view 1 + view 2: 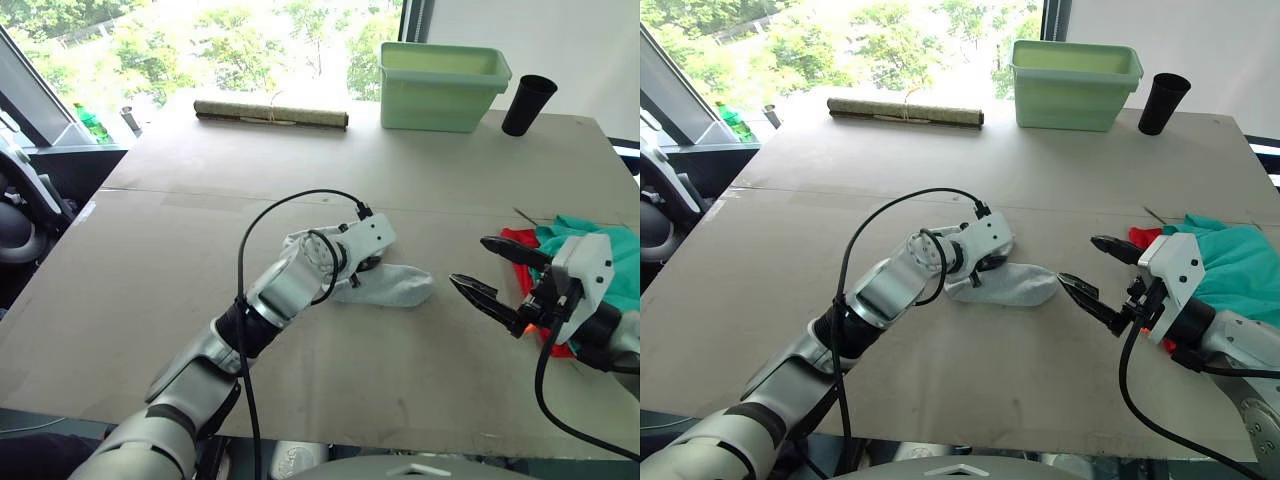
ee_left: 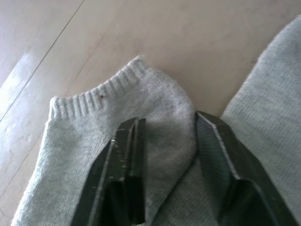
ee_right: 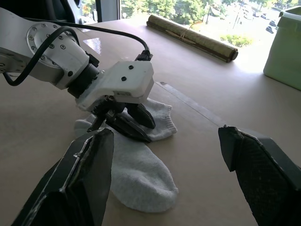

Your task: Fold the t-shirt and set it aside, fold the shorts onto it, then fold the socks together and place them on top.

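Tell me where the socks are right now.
The socks lie mid-table, under the left gripper, whose fingers are closing on one of them. The right gripper hovers open just to their right.

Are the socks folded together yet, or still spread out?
Still spread: the socks lie overlapping on the table, with the left gripper closing on one of them.

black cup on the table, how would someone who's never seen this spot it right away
Start at the far edge of the big brown table, by the window, and find the pale green plastic bin. The black cup stands upright just to the robot's right of that bin, near the table's far right corner. It is the one dark, tapered thing there, far smaller than the bin.
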